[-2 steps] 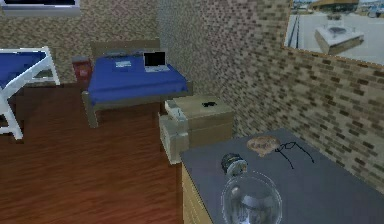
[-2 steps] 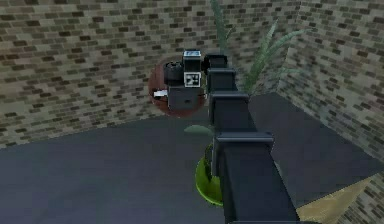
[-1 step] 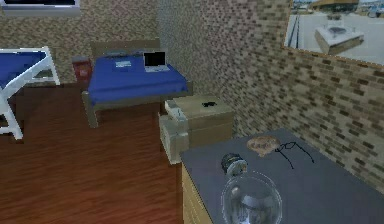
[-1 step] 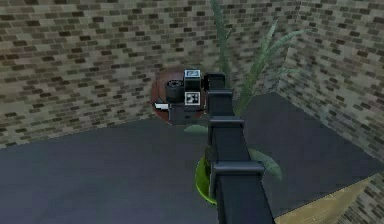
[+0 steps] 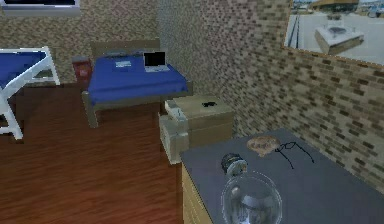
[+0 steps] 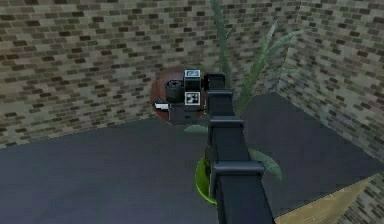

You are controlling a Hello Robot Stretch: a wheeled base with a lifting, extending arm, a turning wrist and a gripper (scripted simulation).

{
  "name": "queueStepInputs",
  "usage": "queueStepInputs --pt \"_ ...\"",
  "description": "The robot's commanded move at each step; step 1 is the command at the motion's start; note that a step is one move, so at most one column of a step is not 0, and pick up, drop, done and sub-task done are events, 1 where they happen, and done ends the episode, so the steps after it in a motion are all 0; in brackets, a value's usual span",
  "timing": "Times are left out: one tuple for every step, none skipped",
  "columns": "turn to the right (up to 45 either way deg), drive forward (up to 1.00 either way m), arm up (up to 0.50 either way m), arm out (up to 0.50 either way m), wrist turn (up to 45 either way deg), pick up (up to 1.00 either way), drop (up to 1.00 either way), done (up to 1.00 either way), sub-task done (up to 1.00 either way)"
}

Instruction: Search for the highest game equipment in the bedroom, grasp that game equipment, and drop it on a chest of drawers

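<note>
Over the chest of drawers' dark grey top (image 6: pixel 90 175), past the green potted plant (image 6: pixel 202 182) beside the arm (image 6: pixel 235 170), the gripper (image 6: pixel 176 108) meets a reddish-brown ball (image 6: pixel 160 88) by the brick wall (image 6: pixel 80 60); I cannot tell its finger state or whether it holds anything, so any release is best made low, clear of the plant and the edges.

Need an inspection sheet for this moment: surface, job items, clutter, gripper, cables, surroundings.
Surface: dark grey top, set into a brick corner.
Job's things: reddish-brown ball hangs at the gripper's far end, clear of the top.
Clutter: plant in green pot on the top; in the forward view, a glass bowl, spectacles and a small brown thing on a grey top.
Gripper: gripper holds the ball.
Cables: nothing seen.
Surroundings: brick walls; blue bed with laptop; wooden box; wood floor.
</note>
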Motion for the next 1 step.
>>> queueStepInputs --pt "0.0 0.0 0.0 0.0 0.0 0.0 1.0 0.0 0.0"
